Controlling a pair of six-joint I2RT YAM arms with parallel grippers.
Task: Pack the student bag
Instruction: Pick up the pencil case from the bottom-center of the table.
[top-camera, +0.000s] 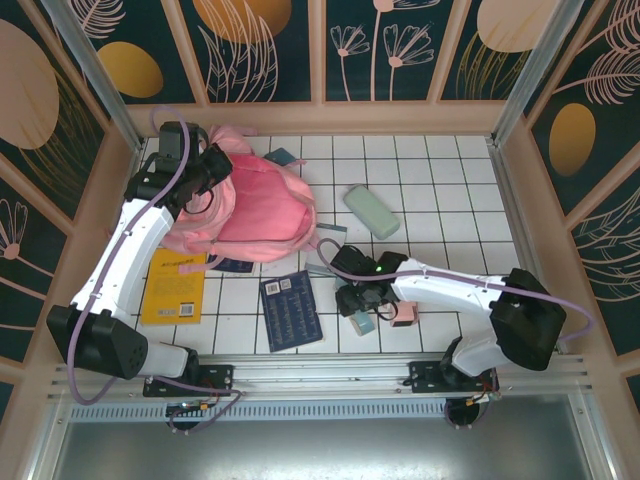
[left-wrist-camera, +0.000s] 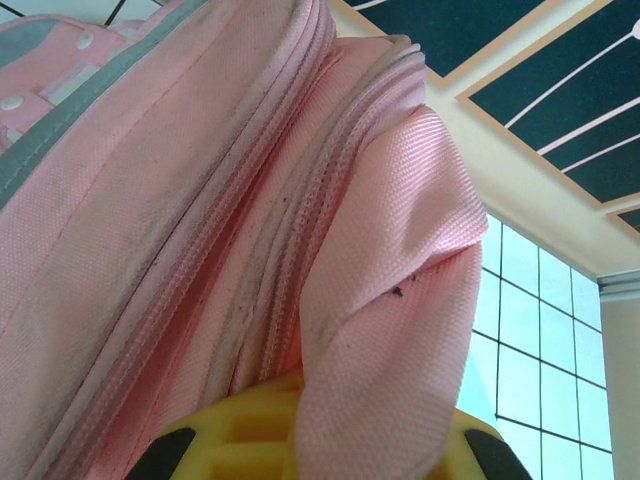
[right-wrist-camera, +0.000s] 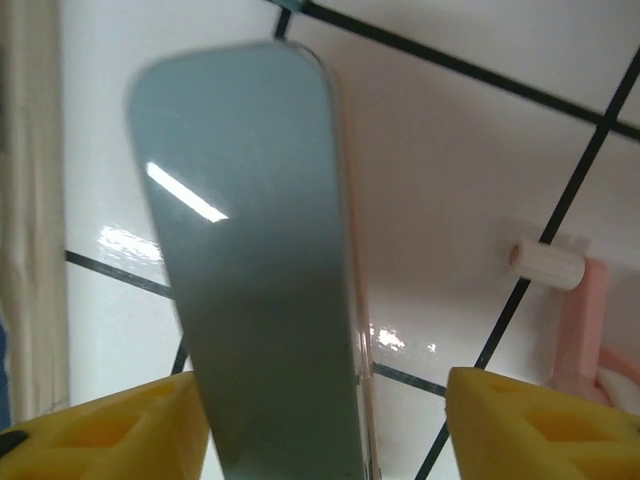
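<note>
The white tiled table (top-camera: 440, 200) is taken up at its far left by the student bag (top-camera: 255, 205), which lies slumped near the back wall with the left arm reaching over it. A fold of its pink fabric, beside the zipper seams, is clamped between the closed fingers of the left gripper (left-wrist-camera: 340, 445). By this grip the bag is judged to be held up for loading, though the opening itself cannot be made out.

In front of the bag a yellow book (top-camera: 175, 288) is laid flat at the left, and a dark blue book (top-camera: 291, 310) lies to its right, near the front edge. A pale green case (top-camera: 372, 211) is set apart to the right of the bag.

The right gripper (top-camera: 358, 303) is set low at the near middle of the table, over a long grey-blue box-like thing (right-wrist-camera: 250, 260). In the right wrist view this thing is seen between the yellow fingers (right-wrist-camera: 540, 420), which stand apart. Bare tile is visible on one side of it, so nothing is clamped yet. A small pink thing (top-camera: 403, 315) lies just beside.

The step in hand is judged to be the pick-up of the grey-blue thing. The next move calls for the fingers to be closed squarely on its long sides, without it being pushed along the glossy tile. It would then have to be lifted and carried across to the bag.
</note>
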